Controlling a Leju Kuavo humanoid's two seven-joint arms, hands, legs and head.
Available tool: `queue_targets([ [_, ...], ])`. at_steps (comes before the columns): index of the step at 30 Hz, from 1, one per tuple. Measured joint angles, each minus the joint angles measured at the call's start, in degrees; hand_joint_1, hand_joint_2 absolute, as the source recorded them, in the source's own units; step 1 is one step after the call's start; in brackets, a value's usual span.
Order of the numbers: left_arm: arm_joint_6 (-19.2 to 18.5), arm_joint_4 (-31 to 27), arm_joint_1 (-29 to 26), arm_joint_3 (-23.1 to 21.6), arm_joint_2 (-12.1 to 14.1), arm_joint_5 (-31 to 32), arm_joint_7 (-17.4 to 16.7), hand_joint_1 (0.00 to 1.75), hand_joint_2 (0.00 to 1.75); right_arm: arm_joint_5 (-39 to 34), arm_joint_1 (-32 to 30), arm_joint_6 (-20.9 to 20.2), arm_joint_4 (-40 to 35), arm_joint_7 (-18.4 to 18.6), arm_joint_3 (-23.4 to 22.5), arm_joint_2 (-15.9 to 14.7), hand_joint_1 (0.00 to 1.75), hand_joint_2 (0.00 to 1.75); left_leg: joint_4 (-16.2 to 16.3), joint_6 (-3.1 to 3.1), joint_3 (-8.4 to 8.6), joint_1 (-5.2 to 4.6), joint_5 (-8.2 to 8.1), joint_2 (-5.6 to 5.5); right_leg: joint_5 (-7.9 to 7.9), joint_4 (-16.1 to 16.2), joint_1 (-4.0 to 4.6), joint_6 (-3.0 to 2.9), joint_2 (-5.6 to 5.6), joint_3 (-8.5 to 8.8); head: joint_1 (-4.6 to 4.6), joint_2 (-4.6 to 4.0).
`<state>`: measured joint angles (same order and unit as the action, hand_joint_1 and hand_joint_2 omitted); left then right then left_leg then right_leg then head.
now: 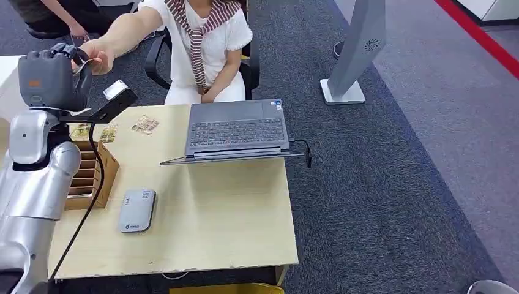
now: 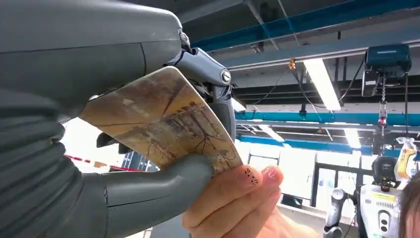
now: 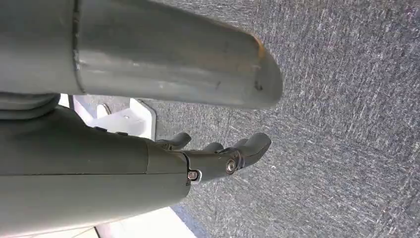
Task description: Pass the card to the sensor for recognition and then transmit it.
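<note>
At the far left of the head view the robot's left hand is raised above the table's left end, meeting a person's hand that reaches in from behind the table. The left wrist view shows the card clamped between the left hand's thick grey thumb and its darker fingers, while the person's fingertips pinch the card's free corner (the card is printed with a brownish, painting-like picture). Both hands are on it at once.

Below the raised hand, a wooden slotted box stands on the light wooden table, with a few more cards lying flat near the table's back edge. Just right of the box lies the grey sensor, flat on the tabletop and well apart from the held card.

Further right, an open laptop sits at the table's back edge in front of the seated person.

The right hand hangs over grey carpet, holding nothing, its fingers loosely curved and apart.
</note>
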<state>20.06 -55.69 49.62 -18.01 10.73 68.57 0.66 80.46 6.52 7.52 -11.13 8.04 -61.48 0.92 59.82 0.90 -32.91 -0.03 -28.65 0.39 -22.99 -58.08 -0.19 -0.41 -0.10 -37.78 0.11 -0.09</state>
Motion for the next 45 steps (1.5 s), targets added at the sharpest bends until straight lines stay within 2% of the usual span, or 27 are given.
queue_targets([
  [36,0.0,0.35,-0.01,0.0,0.0,0.0,0.0,1.75,1.75,0.0,0.0,0.02,0.02,0.0,0.02,-0.02,0.0,0.0,0.0,0.0,-0.05,0.0,0.0,0.01,0.0,0.0,0.0,0.0,0.01,-0.05,0.0,0.02],
  [37,0.0,0.35,-0.01,0.0,0.0,0.0,0.02,0.0,0.0,0.0,0.0,0.0,0.02,0.0,0.02,-0.02,0.0,0.0,0.0,0.0,-0.05,0.0,0.0,0.01,0.0,0.0,0.0,0.0,0.01,-0.06,0.0,0.02],
  [40,1.74,-0.08,-1.09,0.0,-0.07,-2.86,1.88,0.0,0.0,0.5,-0.04,-1.07,0.02,0.11,0.15,-0.02,0.0,0.0,-0.01,0.02,-0.05,0.0,-0.03,0.02,-0.01,0.0,-0.03,0.01,0.0,-0.04,0.0,0.0],
  [43,6.95,-5.57,-9.21,0.02,-0.09,-2.71,2.21,0.0,0.0,0.96,-0.84,-2.43,0.0,-0.5,0.39,-0.52,0.0,0.0,-0.11,0.07,0.12,-0.15,-0.09,0.08,-0.12,0.0,-0.19,0.11,0.06,0.04,-0.26,0.0],
  [45,7.5,-7.51,-13.28,0.02,-0.26,-2.52,2.21,0.0,0.0,0.98,-1.34,-2.58,0.0,-0.53,0.39,-0.7,0.0,0.0,-0.1,0.06,0.0,-0.13,-0.07,-0.02,-0.13,0.02,-0.13,0.12,0.01,0.0,-0.11,0.02],
])
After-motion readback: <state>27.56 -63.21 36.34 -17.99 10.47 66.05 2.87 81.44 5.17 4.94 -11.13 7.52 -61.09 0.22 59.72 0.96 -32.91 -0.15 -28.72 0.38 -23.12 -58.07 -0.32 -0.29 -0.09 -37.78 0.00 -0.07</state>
